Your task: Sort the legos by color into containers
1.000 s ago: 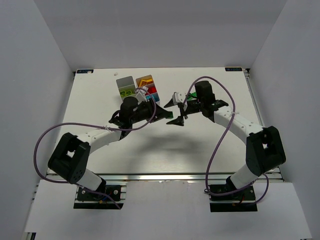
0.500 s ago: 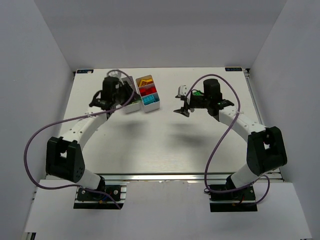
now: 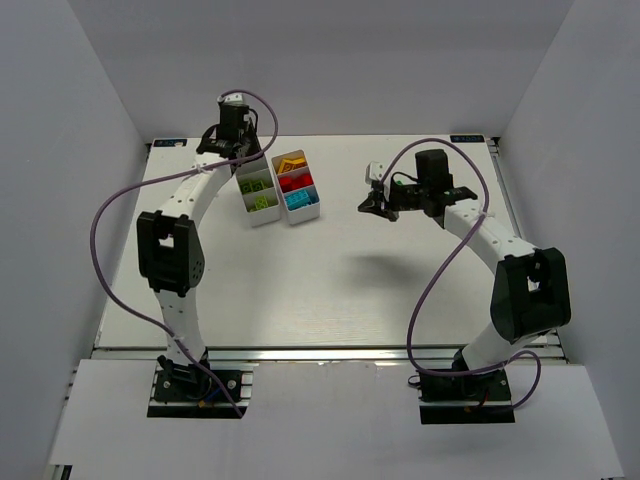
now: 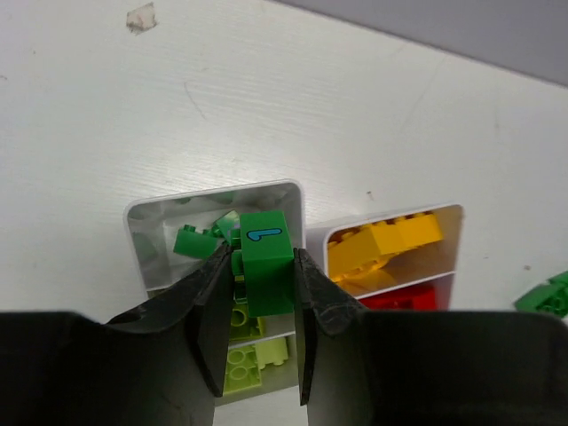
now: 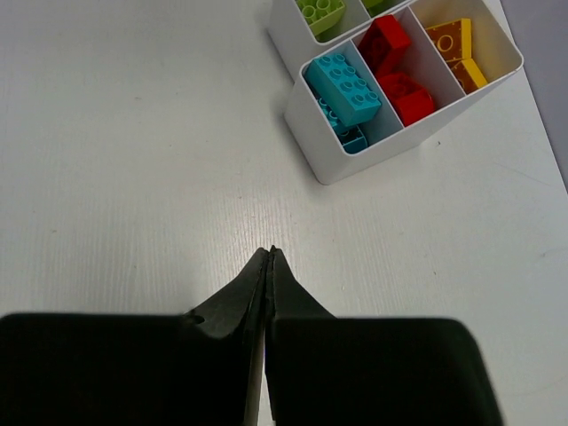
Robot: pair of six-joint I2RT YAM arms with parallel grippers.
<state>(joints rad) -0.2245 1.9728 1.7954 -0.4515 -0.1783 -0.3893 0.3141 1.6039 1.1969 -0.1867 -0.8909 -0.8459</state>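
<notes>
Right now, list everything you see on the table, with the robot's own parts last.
table: one, white, under everything
first tray: one, white, three compartments, far left part of the table
second tray: one, white, three compartments, beside the first
dark green legos: several, first tray's far compartment
lime legos: several, first tray, next compartment
yellow and orange legos: a few, second tray's far compartment
red legos: a few, second tray's middle compartment
cyan legos: a few, second tray's near compartment
loose lego: one, green, on the table right of the trays, partly cut off
held lego: one, dark green, above the dark green compartment
left gripper: shut on the held lego
right gripper: shut, empty, above the table
</notes>
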